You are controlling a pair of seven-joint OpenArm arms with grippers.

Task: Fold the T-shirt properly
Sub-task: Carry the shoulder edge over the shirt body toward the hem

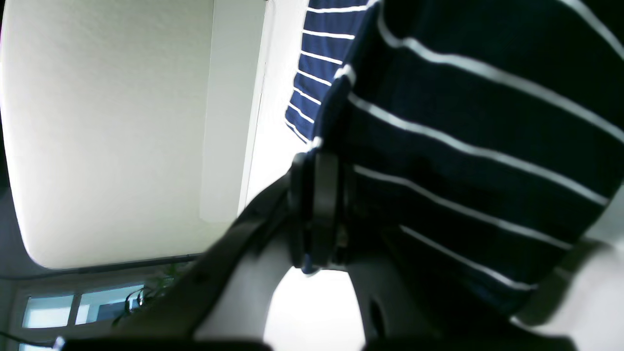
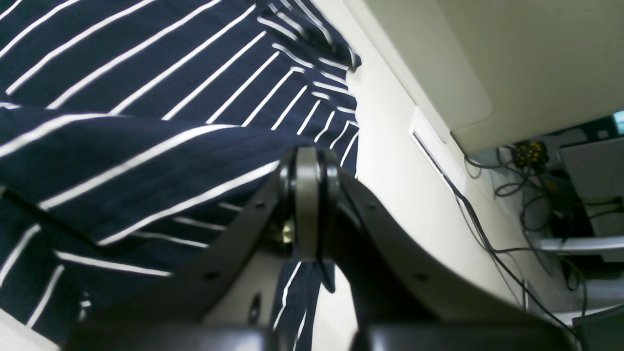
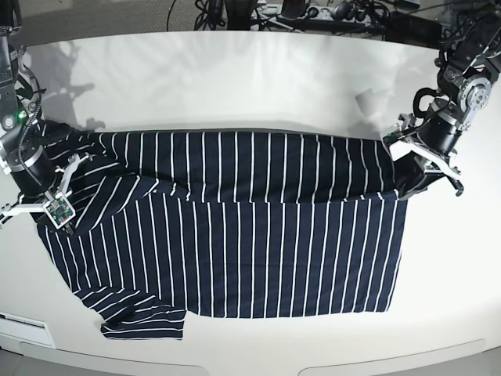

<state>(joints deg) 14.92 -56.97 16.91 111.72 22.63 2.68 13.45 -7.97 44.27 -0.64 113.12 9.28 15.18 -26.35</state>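
- Left gripper (image 1: 319, 209), black fingers pressed together, pinching a fold of the dark navy, white-striped cloth T-shirt (image 1: 477, 146); the cloth drapes away toward one and two o'clock in its wrist view.
- Right gripper (image 2: 307, 204) likewise clamped on the T-shirt (image 2: 146, 122), striped fabric bunching out to nine and ten o'clock, a strip hanging at six.
- Base view: left gripper (image 3: 413, 160) at the shirt's three o'clock edge, right gripper (image 3: 59, 205) at its nine o'clock edge.
- The T-shirt (image 3: 235, 243) lies spread across the white table (image 3: 235, 78), upper part folded over, one sleeve at seven o'clock.
- Cables (image 2: 487, 234) trail past the table's edge.
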